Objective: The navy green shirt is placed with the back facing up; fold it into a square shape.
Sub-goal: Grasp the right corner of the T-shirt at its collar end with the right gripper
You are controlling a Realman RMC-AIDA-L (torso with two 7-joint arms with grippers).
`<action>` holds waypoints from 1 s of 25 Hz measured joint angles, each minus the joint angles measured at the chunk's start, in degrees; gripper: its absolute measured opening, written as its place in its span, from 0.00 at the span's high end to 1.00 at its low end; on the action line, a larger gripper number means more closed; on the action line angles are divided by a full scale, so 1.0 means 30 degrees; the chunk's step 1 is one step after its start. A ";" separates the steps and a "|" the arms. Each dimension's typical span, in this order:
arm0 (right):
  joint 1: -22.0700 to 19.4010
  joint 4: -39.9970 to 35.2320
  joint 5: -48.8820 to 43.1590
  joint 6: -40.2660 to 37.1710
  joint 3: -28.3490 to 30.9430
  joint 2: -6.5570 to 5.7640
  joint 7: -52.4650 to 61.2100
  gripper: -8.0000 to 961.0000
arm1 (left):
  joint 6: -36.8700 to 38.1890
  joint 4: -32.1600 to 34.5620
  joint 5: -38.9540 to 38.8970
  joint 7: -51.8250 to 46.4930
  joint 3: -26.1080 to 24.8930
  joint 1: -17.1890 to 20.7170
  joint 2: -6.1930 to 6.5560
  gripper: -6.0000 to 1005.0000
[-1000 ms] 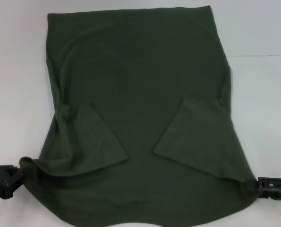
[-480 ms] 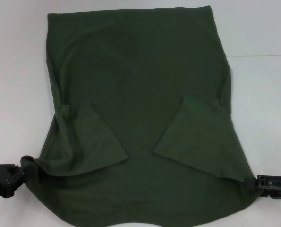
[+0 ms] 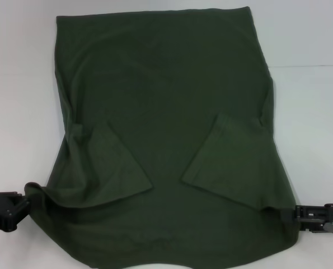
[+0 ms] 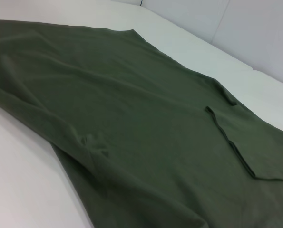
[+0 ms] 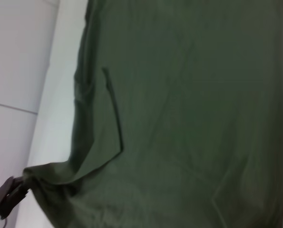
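Here the navy green shirt [image 3: 166,134] lies spread across the white surface [image 3: 20,84], plain side up, its straight hem at the far edge and both short sleeves folded inward over the body, forming two slanted flaps. The near part of the shirt runs out of the head view at the bottom.

The left gripper [image 3: 22,204] sits low at the shirt's near left corner, closed on a bunched, lifted fold of the fabric edge; the right wrist view shows the same pinch from across the cloth [image 5: 15,187]. The right gripper [image 3: 294,213] sits at the near right edge, touching the cloth where the side seam bends; whether it pinches the fabric cannot be told.

The left wrist view looks across the shirt [image 4: 131,118], showing soft ridges near the sleeve and the right sleeve's flap lying flat.
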 joint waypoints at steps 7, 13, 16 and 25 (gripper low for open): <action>0.0001 -0.0085 -0.0209 -0.0245 0.0062 -0.0048 0.0118 0.07 | -0.0011 0.0001 0.0000 0.0001 0.0037 -0.0062 0.0025 0.98; -0.0308 -0.0109 -0.0469 0.0327 0.0125 -0.0212 0.0460 0.08 | -0.0123 -0.0015 0.0000 0.0001 0.0044 -0.0065 0.0011 0.98; -0.0337 -0.0117 -0.0472 0.0335 0.0086 -0.0219 0.0465 0.08 | -0.0123 -0.0021 0.0000 0.0001 0.0045 -0.0065 0.0006 0.98; -0.0107 -0.0124 -0.0472 0.0325 0.0002 -0.0057 0.0468 0.17 | -0.0149 -0.0029 0.0000 0.0001 0.0045 -0.0065 -0.0002 0.98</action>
